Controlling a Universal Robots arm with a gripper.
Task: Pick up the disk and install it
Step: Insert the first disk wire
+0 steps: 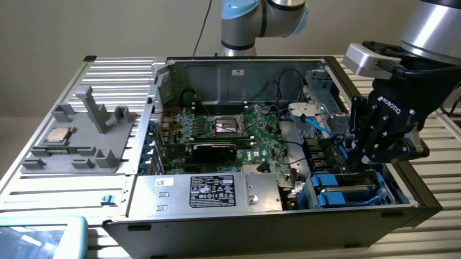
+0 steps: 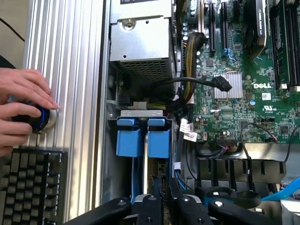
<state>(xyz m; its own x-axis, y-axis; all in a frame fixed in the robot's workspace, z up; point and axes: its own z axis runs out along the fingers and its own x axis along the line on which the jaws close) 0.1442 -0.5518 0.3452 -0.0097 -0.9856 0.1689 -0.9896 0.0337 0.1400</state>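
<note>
Wrist view, hand (image 2: pixel 21 110) on knob (image 2: pixel 41 118), exterior view, gripper (image 1: pixel 357 162) clamped on disk (image 1: pixel 345 154) in bay (image 1: pixel 383 184)

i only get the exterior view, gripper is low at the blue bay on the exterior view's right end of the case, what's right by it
Observer: Two blue carriers stand side by side in the bay, just beyond the gripper.
Operator: any loose cable around there
Observer: A black cable ends in a free plug lying over the motherboard, against its silver heatsink.
Operator: anyone near the rig
Observer: A person's hand is on a blue-lit knob beside a keyboard, outside the case.
</note>
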